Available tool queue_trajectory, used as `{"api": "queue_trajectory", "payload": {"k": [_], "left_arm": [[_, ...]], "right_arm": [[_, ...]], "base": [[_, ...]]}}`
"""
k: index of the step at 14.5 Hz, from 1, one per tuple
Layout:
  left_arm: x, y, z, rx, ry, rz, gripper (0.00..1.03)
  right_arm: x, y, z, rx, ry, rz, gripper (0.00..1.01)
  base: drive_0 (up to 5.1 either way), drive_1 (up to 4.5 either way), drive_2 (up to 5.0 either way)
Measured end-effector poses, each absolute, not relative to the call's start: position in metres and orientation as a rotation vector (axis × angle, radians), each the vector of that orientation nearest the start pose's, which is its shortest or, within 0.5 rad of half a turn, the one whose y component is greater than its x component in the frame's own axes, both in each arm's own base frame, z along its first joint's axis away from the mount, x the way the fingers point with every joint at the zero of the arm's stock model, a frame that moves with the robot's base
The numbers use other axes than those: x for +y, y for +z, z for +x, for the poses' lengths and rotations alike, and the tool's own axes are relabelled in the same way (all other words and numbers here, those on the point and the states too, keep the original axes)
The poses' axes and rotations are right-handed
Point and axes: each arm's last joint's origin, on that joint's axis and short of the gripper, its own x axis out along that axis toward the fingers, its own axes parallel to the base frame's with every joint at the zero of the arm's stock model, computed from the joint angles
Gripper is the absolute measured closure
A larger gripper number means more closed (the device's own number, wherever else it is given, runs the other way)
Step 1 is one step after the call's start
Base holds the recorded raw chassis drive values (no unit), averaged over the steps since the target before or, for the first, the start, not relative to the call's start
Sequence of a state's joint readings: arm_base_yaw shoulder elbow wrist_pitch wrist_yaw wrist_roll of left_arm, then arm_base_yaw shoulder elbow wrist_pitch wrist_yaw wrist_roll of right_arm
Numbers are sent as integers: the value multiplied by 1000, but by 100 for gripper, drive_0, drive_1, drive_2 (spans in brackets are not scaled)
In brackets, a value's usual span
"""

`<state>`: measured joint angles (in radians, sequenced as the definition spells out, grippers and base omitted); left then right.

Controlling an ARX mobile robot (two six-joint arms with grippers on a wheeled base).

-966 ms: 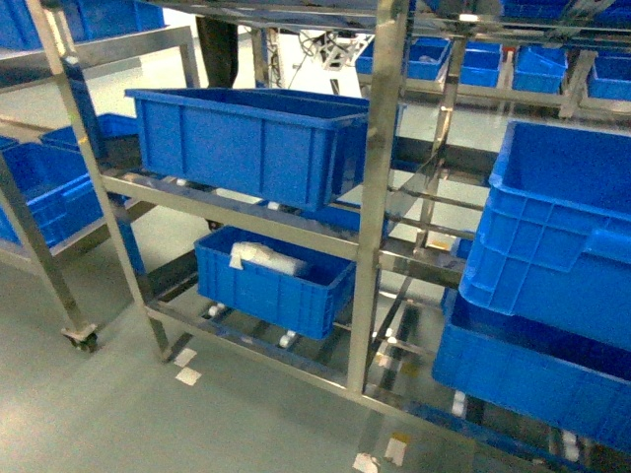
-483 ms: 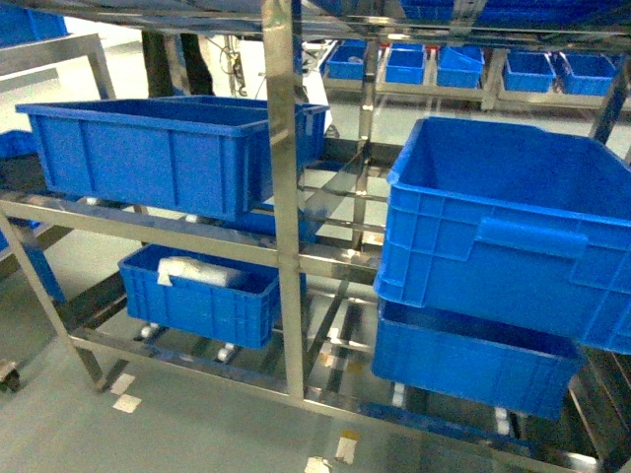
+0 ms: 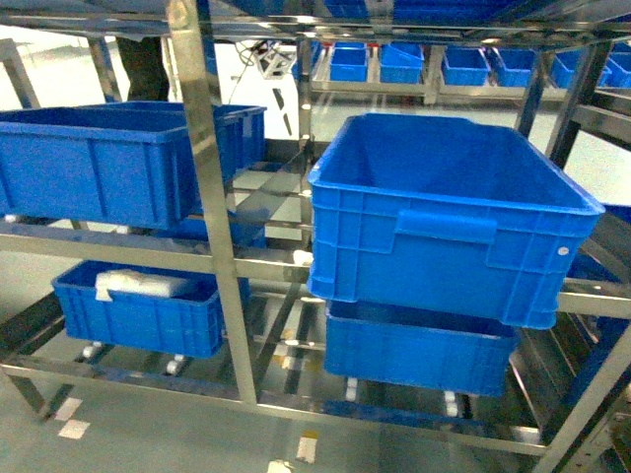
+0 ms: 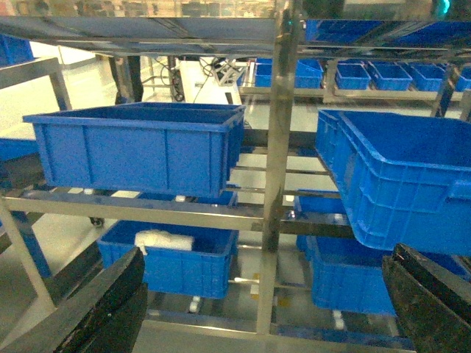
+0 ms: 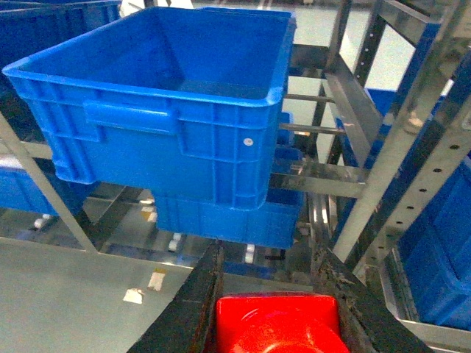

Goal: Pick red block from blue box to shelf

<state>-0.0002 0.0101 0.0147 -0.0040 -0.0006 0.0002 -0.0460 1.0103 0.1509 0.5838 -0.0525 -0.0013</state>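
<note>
The red block [image 5: 276,323] is glossy and fills the gap between the two black fingers of my right gripper [image 5: 269,272], which is shut on it at the bottom of the right wrist view. Ahead of it stands the shelf [image 5: 412,140], a shiny steel rack with perforated uprights. The shelf [image 3: 202,148] also fills the head view, where neither gripper shows. My left gripper [image 4: 261,301] is open and empty, its fingers at the lower corners of the left wrist view, facing the shelf [image 4: 278,147]. Blue boxes are in view.
Bright blue ribbed crates sit on the rack: a large tilted one [image 3: 444,207] at the middle tier, another [image 3: 414,345] under it, one at the left [image 3: 108,158], and a low one [image 3: 138,315] holding a white bundle [image 3: 138,284]. Paper scraps [image 3: 308,448] lie on the grey floor.
The head view has swung to the right: the rack upright and crates have slid left in the frame, and the large tilted crate has come from the right edge to the centre.
</note>
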Motion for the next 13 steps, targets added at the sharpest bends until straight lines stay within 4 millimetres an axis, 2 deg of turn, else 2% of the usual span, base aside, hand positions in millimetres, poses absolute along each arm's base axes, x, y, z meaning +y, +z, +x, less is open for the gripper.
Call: {"api": "queue_trajectory", "payload": {"k": [13], "left_arm": [[0,167,97,-1,0,0,5]], "right_arm": [[-7,154,178,275,7,12,72]], "base": [[-145,-145,-145]]}}
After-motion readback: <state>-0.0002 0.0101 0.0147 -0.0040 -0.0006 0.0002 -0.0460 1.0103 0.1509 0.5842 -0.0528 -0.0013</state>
